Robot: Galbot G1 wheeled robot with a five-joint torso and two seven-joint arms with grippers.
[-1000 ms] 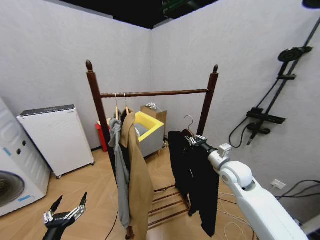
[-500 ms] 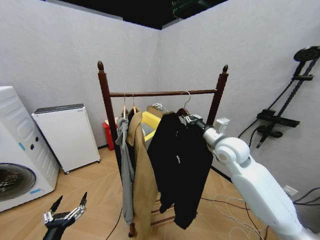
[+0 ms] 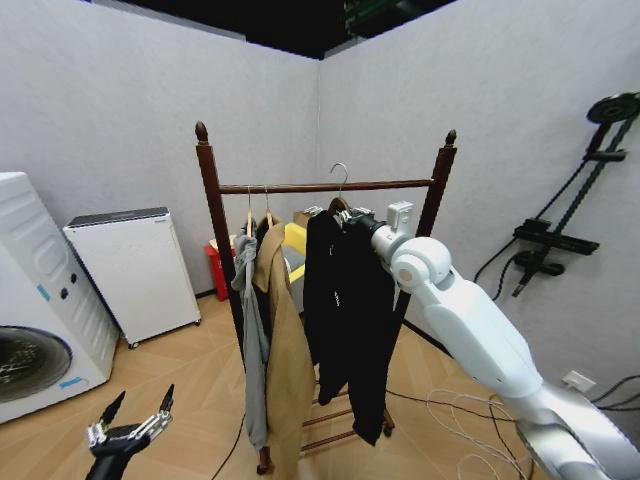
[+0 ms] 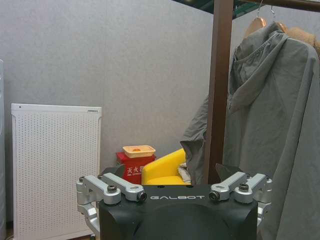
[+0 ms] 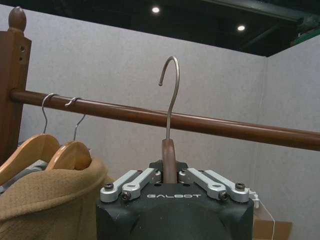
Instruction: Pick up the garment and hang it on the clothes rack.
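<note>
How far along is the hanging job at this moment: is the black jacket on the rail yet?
Done: the garment is picked up, its hanger clamped in the right gripper. In hand: the hanger's metal hook stands up level with the top rail of the clothes rack, its tip above the rail but not over it. Left: hooking it on and letting go. The left gripper hangs low, open and idle.

Grey walls [image 3: 120,110], herringbone wood floor [image 3: 190,400]
</note>
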